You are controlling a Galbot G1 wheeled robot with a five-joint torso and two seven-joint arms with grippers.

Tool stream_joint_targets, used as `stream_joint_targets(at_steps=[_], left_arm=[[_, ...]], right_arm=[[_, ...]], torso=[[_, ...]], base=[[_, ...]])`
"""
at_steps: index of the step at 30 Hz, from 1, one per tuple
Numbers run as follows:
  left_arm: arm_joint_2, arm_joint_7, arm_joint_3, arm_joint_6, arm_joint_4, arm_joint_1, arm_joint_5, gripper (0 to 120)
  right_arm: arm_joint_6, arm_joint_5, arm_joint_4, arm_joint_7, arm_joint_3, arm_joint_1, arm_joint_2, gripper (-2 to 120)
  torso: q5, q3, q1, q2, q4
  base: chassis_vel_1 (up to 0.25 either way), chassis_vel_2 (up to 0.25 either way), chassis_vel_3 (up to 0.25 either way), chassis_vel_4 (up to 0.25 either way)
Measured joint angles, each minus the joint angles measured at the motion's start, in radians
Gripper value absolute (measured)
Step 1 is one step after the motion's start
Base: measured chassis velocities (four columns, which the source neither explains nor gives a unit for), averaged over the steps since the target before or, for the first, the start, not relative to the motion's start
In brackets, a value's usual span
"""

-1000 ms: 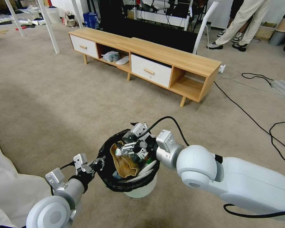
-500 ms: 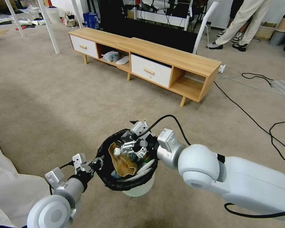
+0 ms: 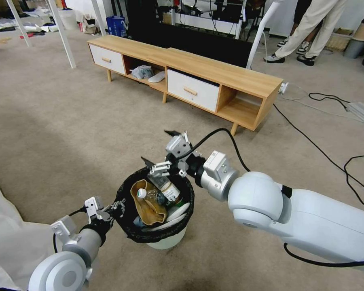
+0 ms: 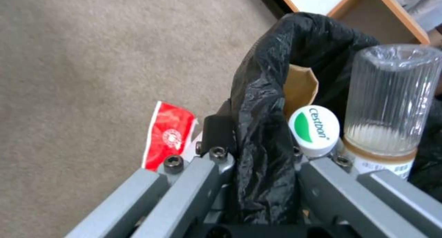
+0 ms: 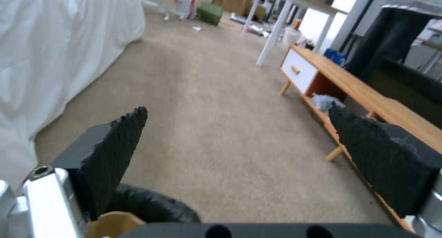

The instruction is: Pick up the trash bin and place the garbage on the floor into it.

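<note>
The trash bin, pale with a black bag over its rim, is in front of me. My left gripper is shut on the bin's near-left rim. Inside the bin lie a brown paper bag and a clear bottle with a white-green cap. My right gripper hangs open just above the far rim, with nothing between its black pads. A red-white packet lies on the floor beside the bin.
A low wooden TV stand runs across the room ahead. Black cables trail over the carpet at the right. White cloth hangs at my left. White table legs stand at the far left.
My right gripper has risen out of the bin. The clear bottle still lies in the bin. The bin and left gripper shifted slightly left.
</note>
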Motion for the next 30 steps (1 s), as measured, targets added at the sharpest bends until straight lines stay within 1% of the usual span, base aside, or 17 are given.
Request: stream_joint_targets(at_steps=[2, 5, 7, 10, 11, 14, 17, 24, 26, 30], left_arm=[[-0.021, 0.004, -0.005, -0.007, -0.017, 0.016, 0.031, 0], [-0.024, 0.006, -0.007, -0.009, -0.021, 0.019, 0.039, 0], [-0.045, 0.009, -0.028, -0.016, -0.05, 0.038, 0.074, 0], [-0.049, 0.011, -0.036, -0.017, -0.059, 0.047, 0.084, 0], [-0.053, 0.015, -0.055, -0.024, -0.075, 0.06, 0.093, 0], [-0.054, 0.015, -0.069, -0.026, -0.083, 0.065, 0.094, 0], [-0.054, 0.024, -0.106, -0.028, -0.098, 0.083, 0.107, 0], [-0.064, 0.045, -0.135, -0.039, -0.108, 0.106, 0.156, 0], [-0.07, 0.061, -0.149, -0.051, -0.111, 0.119, 0.19, 0], [-0.078, 0.065, -0.16, -0.057, -0.116, 0.129, 0.201, 0]], right_arm=[[0.025, -0.003, 0.0, 0.015, 0.013, -0.016, 0.002, 100], [0.031, -0.004, 0.0, 0.02, 0.016, -0.02, 0.003, 100], [0.053, -0.016, 0.0, 0.057, 0.03, -0.041, 0.014, 100], [0.058, -0.023, -0.002, 0.067, 0.037, -0.049, 0.017, 100], [0.066, -0.042, -0.008, 0.073, 0.059, -0.067, 0.016, 100], [0.068, -0.048, -0.011, 0.074, 0.071, -0.076, 0.013, 100], [0.069, -0.056, -0.015, 0.081, 0.106, -0.108, 0.01, 100], [0.066, -0.078, -0.028, 0.107, 0.132, -0.172, 0.03, 100], [0.062, -0.103, -0.034, 0.12, 0.148, -0.22, 0.038, 100], [0.056, -0.132, -0.042, 0.123, 0.178, -0.269, 0.043, 100]], torso=[[0.0, 0.0, 0.0, 0.0, 0.0], [0.0, 0.0, 0.0, 0.0, -0.0001], [0.0, 0.0, 0.0, 0.0, 0.0], [0.0, 0.0, 0.0, 0.0, 0.0001], [0.0, 0.0, 0.0, 0.0, 0.0], [0.0001, 0.0, 0.0, 0.0, -0.0001], [0.0, 0.0, 0.0, 0.0, -0.0001], [0.0, 0.0, 0.0, 0.0, 0.0], [-0.0001, 0.0, 0.0, 0.0, 0.0], [0.0001, 0.0, 0.0, 0.0, -0.0001]], base=[[0.0, 0.0, 0.0, 0.0], [0.0, 0.0, 0.0, 0.0], [0.0, 0.0, 0.0, 0.0], [0.0, 0.0, 0.0, 0.0], [0.0, 0.0, 0.0, 0.0], [0.0, 0.0, 0.0, 0.0], [0.0, 0.0, 0.0, 0.0], [0.0, 0.0, 0.0, 0.0], [0.0, 0.0, 0.0, 0.0], [0.0, 0.0, 0.0, 0.0]])
